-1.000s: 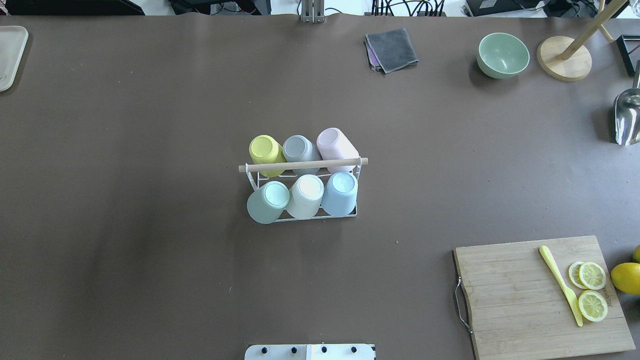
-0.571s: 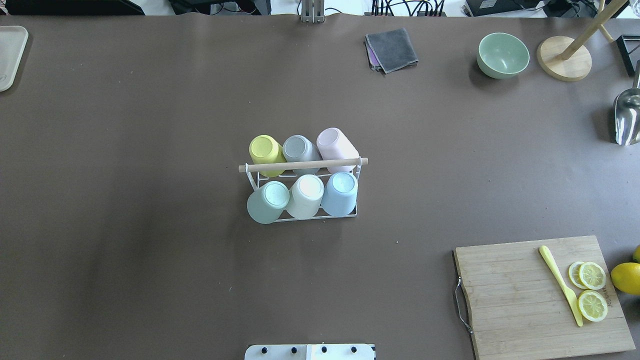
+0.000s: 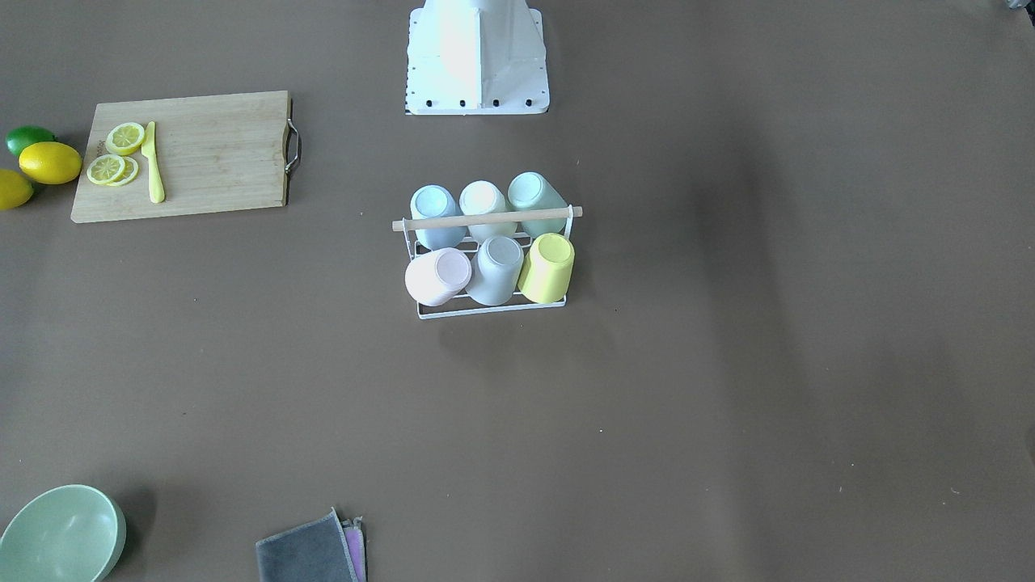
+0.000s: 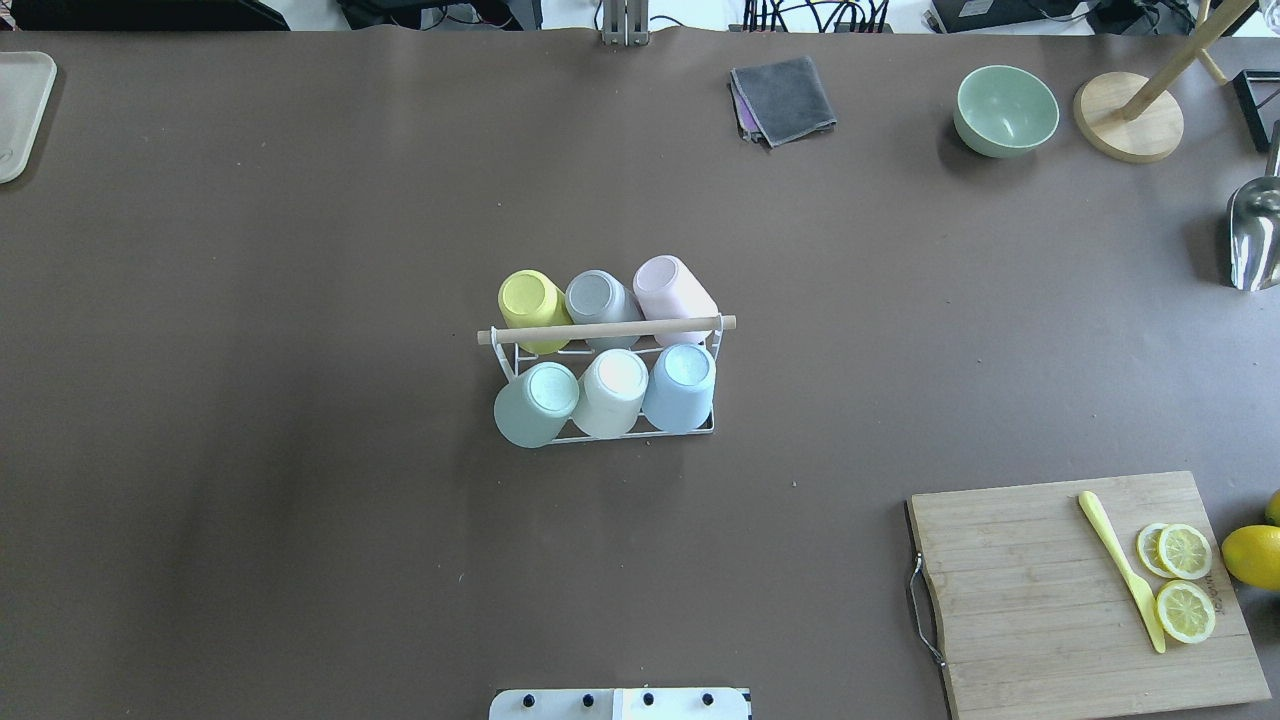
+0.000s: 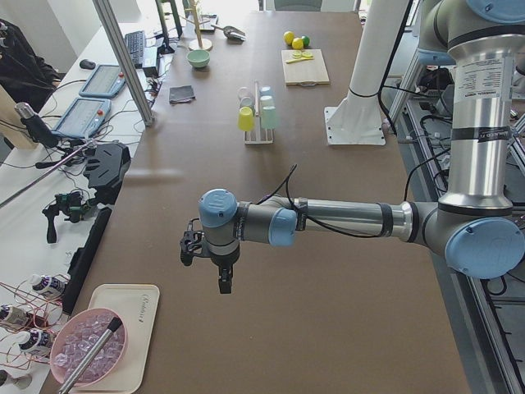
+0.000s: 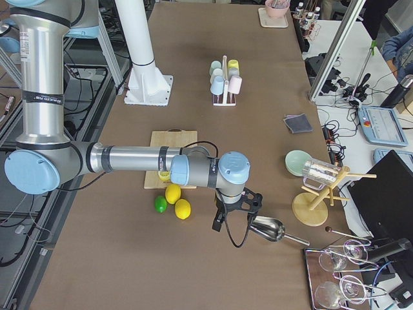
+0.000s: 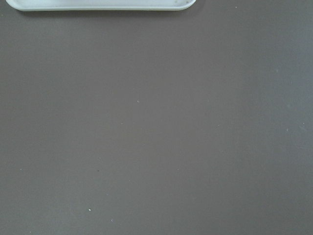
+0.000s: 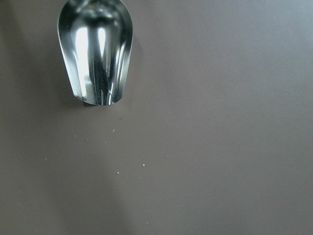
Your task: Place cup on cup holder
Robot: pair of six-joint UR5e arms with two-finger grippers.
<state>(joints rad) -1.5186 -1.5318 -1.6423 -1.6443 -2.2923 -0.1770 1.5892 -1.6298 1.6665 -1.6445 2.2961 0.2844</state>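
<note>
Seemingly finished: six cups (image 4: 612, 392) sit on the cup holder (image 4: 606, 329), mid-frame.
Left arm (image 5: 328, 217) and right arm (image 6: 129, 158) hang well away (jaws apart or together, I cannot tell); no loose cup shows to fetch next.

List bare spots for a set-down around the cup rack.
Widest bare stretch: the robot's-left half, from the cup holder to the tray. Also free: between holder and folded cloth, and from the holder to the cutting board. Crowded: the right edge, with bowl, stand base, scoop, lemon. The holder holds six cups.
</note>
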